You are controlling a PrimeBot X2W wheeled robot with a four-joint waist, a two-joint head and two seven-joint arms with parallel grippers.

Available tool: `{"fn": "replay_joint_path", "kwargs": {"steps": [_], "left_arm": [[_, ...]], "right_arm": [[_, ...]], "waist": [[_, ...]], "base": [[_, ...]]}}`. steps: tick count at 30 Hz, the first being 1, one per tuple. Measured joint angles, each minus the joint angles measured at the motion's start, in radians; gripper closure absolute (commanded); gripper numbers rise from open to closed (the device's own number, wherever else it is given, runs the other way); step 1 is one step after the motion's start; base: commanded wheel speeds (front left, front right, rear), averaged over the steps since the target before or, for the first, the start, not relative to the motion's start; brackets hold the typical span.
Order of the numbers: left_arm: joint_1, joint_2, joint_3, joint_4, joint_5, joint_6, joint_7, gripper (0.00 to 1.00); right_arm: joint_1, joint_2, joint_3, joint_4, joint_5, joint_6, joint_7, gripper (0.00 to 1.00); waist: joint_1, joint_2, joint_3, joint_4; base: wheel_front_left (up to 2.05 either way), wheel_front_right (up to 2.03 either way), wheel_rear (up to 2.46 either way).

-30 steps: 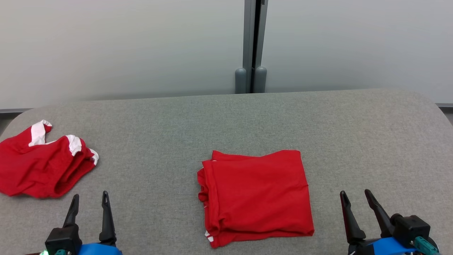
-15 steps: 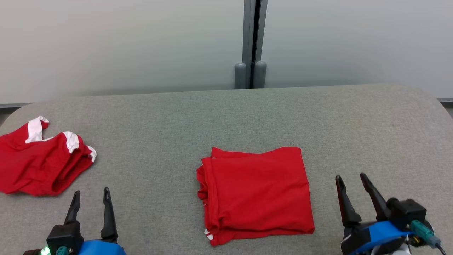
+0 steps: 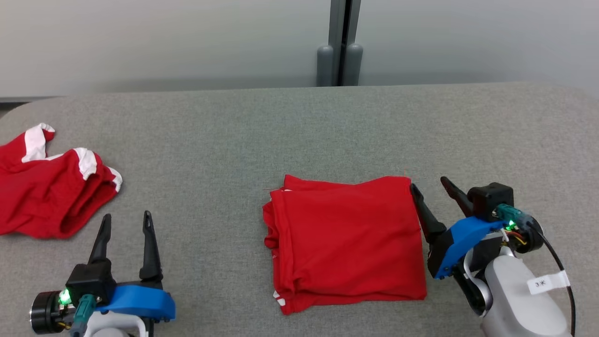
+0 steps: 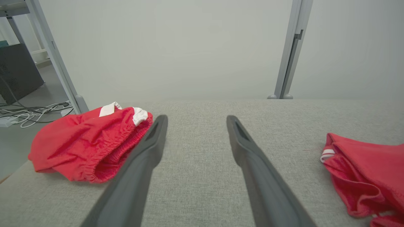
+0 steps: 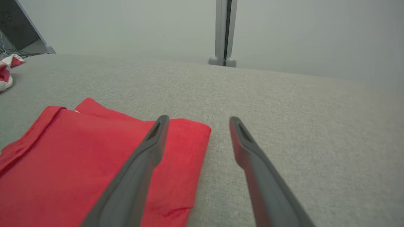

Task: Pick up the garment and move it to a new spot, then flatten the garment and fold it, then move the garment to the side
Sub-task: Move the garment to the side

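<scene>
A folded red garment (image 3: pixel 346 241) lies flat in the middle of the grey table (image 3: pixel 281 131); its far right corner (image 5: pixel 189 132) shows in the right wrist view. My right gripper (image 3: pixel 428 185) hangs open at that garment's right edge, one finger over the cloth's border and the other over bare table, with nothing held. My left gripper (image 3: pixel 127 220) is open and empty at the lower left, above bare table between the two red cloths. The folded garment's left edge (image 4: pixel 356 176) appears at the right of the left wrist view.
A second red garment with white trim (image 3: pixel 47 187) lies crumpled at the table's left edge, also seen as a bunched heap (image 4: pixel 88 145) in the left wrist view. A grey post (image 3: pixel 340 42) stands behind the table against a pale wall.
The head camera has tilted down. My right gripper has moved forward and left up to the folded garment's right edge. The left gripper has crept forward a little.
</scene>
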Motion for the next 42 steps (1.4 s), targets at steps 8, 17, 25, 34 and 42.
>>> {"fn": "replay_joint_path", "kwargs": {"steps": [8,17,25,34,42], "left_arm": [[-0.036,-0.012,-0.01,-0.005,0.011,0.002,0.0,0.0],[-0.046,-0.021,-0.01,-0.017,0.02,0.006,0.0,0.0],[-0.067,-0.028,-0.017,-0.031,0.029,0.006,0.0,0.0],[-0.126,-0.031,-0.024,-0.058,0.053,0.016,0.0,0.0],[-0.175,-0.006,-0.03,-0.134,0.091,0.041,0.0,0.0]], "right_arm": [[-0.035,-0.001,0.067,0.154,0.059,0.0,0.065,0.0],[-0.003,0.012,0.129,0.206,0.126,0.0,0.06,0.0],[-0.026,-0.024,0.201,0.189,0.143,0.001,0.01,1.0],[-0.235,-0.207,0.245,0.157,0.119,0.001,-0.028,1.0],[-0.415,-0.383,0.256,0.137,0.173,0.0,-0.042,1.0]], "waist": [[0.0001,0.0001,0.053,0.021],[-0.0002,0.0,0.068,0.014],[-0.0002,0.0001,0.097,0.009],[0.0,0.0002,0.175,-0.008],[0.0002,0.0004,0.32,-0.107]], "base": [[0.0,0.0,0.0],[0.0,0.0,0.0],[0.0,0.0,0.0],[0.0,0.0,0.0],[0.0,0.0,0.0]]}}
